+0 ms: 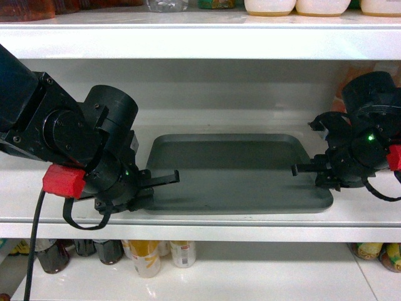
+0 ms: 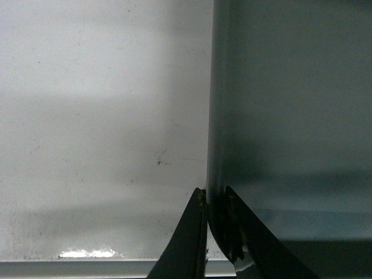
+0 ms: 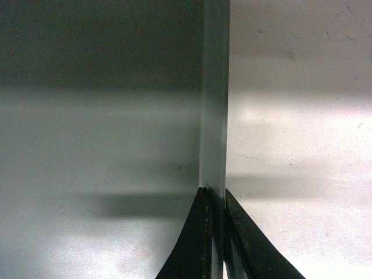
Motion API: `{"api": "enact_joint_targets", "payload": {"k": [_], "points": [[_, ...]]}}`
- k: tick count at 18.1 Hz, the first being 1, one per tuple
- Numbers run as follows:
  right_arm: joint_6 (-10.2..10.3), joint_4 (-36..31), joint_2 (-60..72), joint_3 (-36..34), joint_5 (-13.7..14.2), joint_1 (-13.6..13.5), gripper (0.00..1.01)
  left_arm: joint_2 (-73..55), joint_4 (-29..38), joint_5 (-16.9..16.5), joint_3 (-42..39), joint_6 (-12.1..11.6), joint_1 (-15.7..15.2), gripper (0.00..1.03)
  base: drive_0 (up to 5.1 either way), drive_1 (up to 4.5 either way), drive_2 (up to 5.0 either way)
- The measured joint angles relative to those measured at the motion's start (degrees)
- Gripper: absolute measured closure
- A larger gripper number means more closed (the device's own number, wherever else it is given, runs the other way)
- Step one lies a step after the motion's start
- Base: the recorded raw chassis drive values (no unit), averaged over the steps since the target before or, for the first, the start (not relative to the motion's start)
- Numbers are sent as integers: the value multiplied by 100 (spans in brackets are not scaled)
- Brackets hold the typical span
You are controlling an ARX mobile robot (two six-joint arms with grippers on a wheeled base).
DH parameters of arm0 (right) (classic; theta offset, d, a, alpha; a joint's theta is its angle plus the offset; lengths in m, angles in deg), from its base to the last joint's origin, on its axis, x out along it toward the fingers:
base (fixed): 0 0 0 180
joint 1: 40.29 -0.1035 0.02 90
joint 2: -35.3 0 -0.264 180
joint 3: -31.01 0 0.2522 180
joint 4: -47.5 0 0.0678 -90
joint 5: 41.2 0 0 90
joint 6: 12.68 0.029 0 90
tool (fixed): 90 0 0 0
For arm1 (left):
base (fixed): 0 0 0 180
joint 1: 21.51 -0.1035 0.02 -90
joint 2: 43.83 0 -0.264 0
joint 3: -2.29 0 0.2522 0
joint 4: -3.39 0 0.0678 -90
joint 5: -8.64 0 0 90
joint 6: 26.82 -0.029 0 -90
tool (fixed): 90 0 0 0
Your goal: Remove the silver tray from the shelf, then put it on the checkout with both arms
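A: Where is the silver tray [image 1: 235, 172]?

B: It lies flat on the white shelf [image 1: 188, 213], in the middle of the head view. One arm is on each side of it.

A: What is the left gripper [image 1: 164, 178] doing?

B: It comes in from 9 o'clock. Its two thin fingers are pinched on the left rim of the tray. In the left wrist view the rim [image 2: 216, 145] runs up toward 12 o'clock, and the fingers [image 2: 192, 238] squeeze it at 6 o'clock, one on each side.

A: And the right gripper [image 1: 307, 167]?

B: It comes in from 3 o'clock and is clamped on the right rim. The right wrist view shows the rim [image 3: 215, 116] going down between its two dark fingers [image 3: 195, 244].

A: Anything else?

B: A red block [image 1: 62, 182] sits on the left arm. Bottles [image 1: 147, 257] stand on the board below, and jars [image 1: 269, 6] on the board above.
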Motion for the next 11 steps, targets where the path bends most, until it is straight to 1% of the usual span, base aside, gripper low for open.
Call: {"api": "enact_joint_targets", "payload": {"k": [1,2,3,4,5,6,8,9,11], "points": [[17,-66,-2,-44,0,0,97,17,48,-15,-61,192,-2,99,0,0,0],[50,-149,-28,-118,2,0,97,37,149,-101,-133,369,-2,100,0,0,0],[107,-256,-79,-227,-2,0,97,83,282,-111,-249,446,-7,100,0,0,0],[160,-363,-151,-376,-28,0,97,160,420,-92,-396,481,-7,100,0,0,0],[247,-546,-291,-660,-116,0,97,299,603,-66,-649,496,-20,100,0,0,0],[321,-708,-428,-935,-219,-2,97,446,754,7,-918,479,-33,100,0,0,0],[455,-1014,-734,-1510,-337,-15,97,732,870,92,-1344,435,-46,100,0,0,0],[601,-1320,-1180,-2232,-446,-42,97,1169,1075,125,-1932,415,-46,100,0,0,0],[688,-1567,-1725,-2828,-540,-37,98,1703,1189,157,-2356,417,-42,100,0,0,0]]}}
